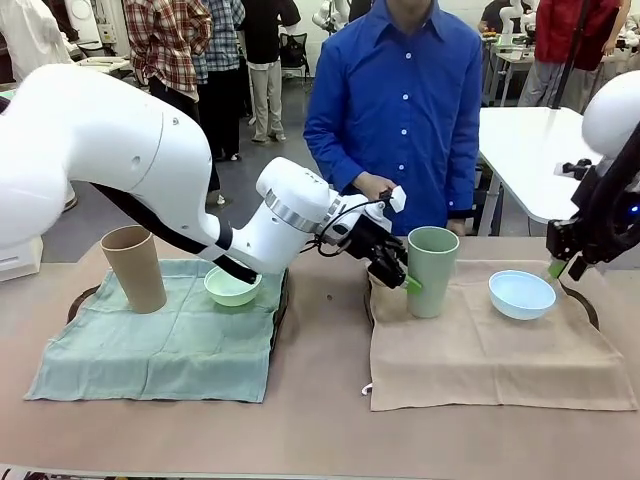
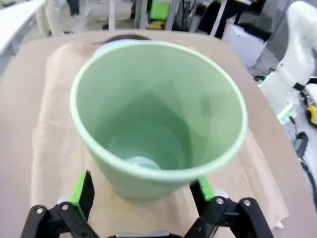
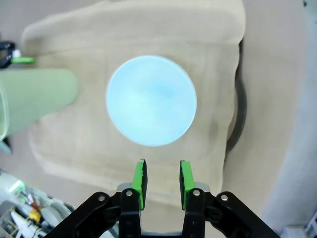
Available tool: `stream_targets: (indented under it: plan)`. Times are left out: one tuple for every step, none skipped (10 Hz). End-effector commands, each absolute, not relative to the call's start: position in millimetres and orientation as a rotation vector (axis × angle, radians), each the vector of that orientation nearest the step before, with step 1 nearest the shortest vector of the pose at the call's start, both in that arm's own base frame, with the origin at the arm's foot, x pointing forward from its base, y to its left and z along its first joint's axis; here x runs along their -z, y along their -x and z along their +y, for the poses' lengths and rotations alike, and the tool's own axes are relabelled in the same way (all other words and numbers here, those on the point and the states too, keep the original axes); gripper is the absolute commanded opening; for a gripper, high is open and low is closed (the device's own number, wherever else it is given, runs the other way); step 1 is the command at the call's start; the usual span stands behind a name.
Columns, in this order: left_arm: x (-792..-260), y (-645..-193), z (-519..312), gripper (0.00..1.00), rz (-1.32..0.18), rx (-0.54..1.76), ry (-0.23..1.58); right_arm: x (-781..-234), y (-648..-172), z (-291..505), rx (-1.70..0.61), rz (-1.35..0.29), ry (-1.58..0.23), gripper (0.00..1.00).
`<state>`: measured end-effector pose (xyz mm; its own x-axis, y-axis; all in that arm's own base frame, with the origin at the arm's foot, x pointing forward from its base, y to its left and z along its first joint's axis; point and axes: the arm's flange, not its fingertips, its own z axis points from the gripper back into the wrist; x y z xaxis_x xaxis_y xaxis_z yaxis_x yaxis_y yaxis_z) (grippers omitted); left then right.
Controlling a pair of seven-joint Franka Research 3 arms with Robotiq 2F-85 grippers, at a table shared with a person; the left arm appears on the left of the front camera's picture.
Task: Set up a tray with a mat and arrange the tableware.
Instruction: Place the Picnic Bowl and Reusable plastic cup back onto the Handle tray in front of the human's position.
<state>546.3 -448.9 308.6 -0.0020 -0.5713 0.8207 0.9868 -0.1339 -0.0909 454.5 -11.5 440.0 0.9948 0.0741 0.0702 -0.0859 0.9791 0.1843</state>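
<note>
The left gripper (image 2: 143, 198) is spread wide around the green cup (image 2: 158, 119) — not squeezing it. The right gripper (image 3: 162, 181) hangs over the blue bowl (image 3: 151, 99) — fingers partly apart, holding nothing.

Tray rim (image 3: 239, 106) — mostly hidden under the tan mat (image 3: 218, 44)

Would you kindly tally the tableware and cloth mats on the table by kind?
Cups: 2, tan cup and green cup
Bowls: 2, mint bowl and blue bowl
Mats: 2, green mat and tan mat
Total: 6
</note>
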Motion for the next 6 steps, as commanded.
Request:
stream_targets:
  plan:
    - [-329, -528, -425, 1.0, -0.496, 1.5, 0.797, -466, -426, -15, -0.137, -0.107, -0.241, 0.38]
    - [-343, -517, -414, 1.0, -0.441, 1.489, 0.745, -481, -417, -17, -0.136, -0.127, -0.226, 0.38]
    - [-359, -510, -403, 1.0, -0.405, 1.479, 0.686, -493, -412, -20, -0.123, -0.142, -0.21, 0.38]
    - [-377, -504, -391, 1.0, -0.367, 1.449, 0.611, -502, -407, -21, -0.114, -0.144, -0.193, 0.38]
    - [-397, -496, -380, 1.0, -0.324, 1.391, 0.562, -511, -401, -20, -0.107, -0.135, -0.16, 0.38]
    - [-421, -484, -373, 1.0, -0.303, 1.337, 0.516, -522, -395, -17, -0.1, -0.128, -0.121, 0.38]
